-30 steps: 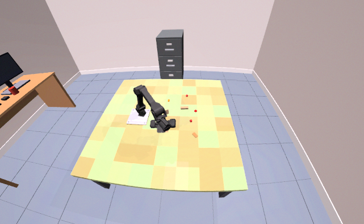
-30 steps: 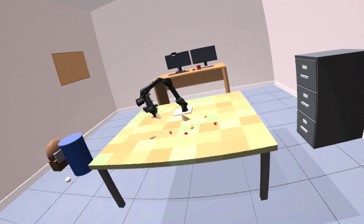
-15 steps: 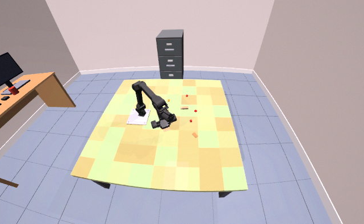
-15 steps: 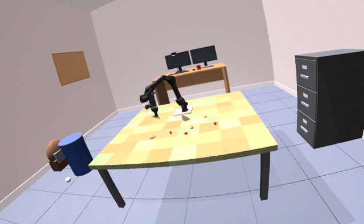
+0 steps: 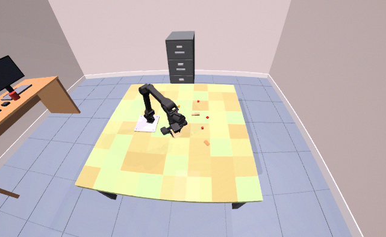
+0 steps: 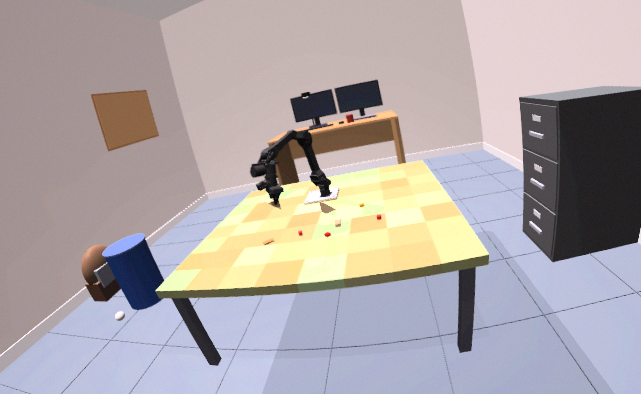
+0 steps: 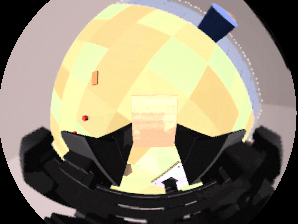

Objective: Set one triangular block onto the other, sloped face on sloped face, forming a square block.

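Observation:
My gripper (image 5: 174, 132) (image 6: 275, 200) (image 7: 153, 124) is shut on a light tan triangular block (image 5: 176, 135) (image 7: 154, 111). In the wrist view the held block shows a broad face between the fingers; its slope cannot be made out clearly. In the exterior view it is mostly hidden by the fingers. The gripper is in front of the arm's base; its exact height over the table cannot be told. The other triangular block (image 6: 327, 207) (image 7: 128, 170), brownish, rests on the table near the base plate, away from the held block. It is hidden behind the arm in the top view.
A tan block (image 5: 195, 114) (image 6: 338, 223) and an orange block (image 5: 206, 142) (image 6: 268, 241) (image 7: 95, 78) lie on the table. Red pieces (image 5: 202, 127) (image 6: 379, 217) (image 7: 85, 118) and a small orange piece (image 5: 179, 106) (image 6: 361, 205) lie around them. The white base plate (image 5: 143, 127) is under the arm.

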You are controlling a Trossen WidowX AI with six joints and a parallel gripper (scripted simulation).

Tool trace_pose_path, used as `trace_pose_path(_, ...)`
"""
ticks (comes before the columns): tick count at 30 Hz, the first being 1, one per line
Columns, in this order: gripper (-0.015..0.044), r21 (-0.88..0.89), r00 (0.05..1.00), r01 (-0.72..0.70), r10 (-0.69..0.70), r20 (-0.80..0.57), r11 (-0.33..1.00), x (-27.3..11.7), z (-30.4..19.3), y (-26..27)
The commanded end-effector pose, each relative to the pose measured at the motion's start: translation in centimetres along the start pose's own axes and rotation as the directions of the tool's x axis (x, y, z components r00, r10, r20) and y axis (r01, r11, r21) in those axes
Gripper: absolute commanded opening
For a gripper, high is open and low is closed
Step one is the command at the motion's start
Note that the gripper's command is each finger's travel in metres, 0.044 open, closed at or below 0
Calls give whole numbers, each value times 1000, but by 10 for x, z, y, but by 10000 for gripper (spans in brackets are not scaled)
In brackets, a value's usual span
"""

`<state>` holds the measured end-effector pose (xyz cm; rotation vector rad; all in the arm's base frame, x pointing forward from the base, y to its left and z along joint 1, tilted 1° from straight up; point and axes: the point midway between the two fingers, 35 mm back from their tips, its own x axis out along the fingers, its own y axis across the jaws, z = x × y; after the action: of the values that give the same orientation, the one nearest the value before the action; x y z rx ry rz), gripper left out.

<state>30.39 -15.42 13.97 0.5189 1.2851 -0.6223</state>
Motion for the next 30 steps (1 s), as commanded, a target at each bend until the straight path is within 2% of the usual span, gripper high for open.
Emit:
trace_pose_path(1,0,-9,1000,0,0,15,1000,-5,-3,5)
trace_pose_path(30,0,-43,1000,-27,27,-16,999,-44,-100,99)
